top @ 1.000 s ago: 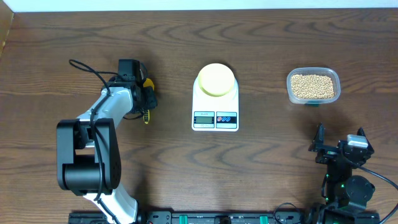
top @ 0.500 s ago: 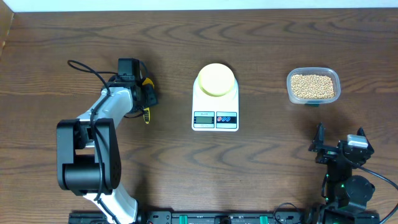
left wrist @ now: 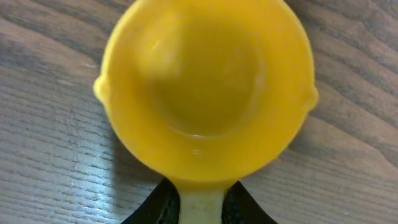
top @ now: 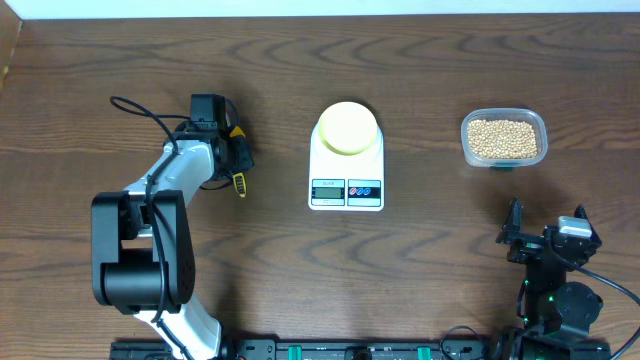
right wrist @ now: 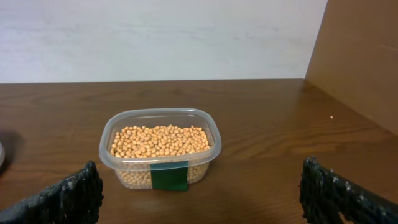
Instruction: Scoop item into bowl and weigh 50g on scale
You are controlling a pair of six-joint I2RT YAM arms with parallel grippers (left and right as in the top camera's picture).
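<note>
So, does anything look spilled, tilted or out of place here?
Nothing stands out. The beans all lie inside the clear tub, the bowl sits squarely on the scale, and the yellow scoop is empty.

left gripper (left wrist: 200, 206) | jaws closed in on scoop (left wrist: 205, 93) handle | handle end shifted slightly toward scale (top: 346, 180)

bowl (top: 347, 128) on scale (top: 346, 192) | beans (top: 503, 138) in tub (right wrist: 155, 112) right | scoop (top: 239, 182) left of scale
</note>
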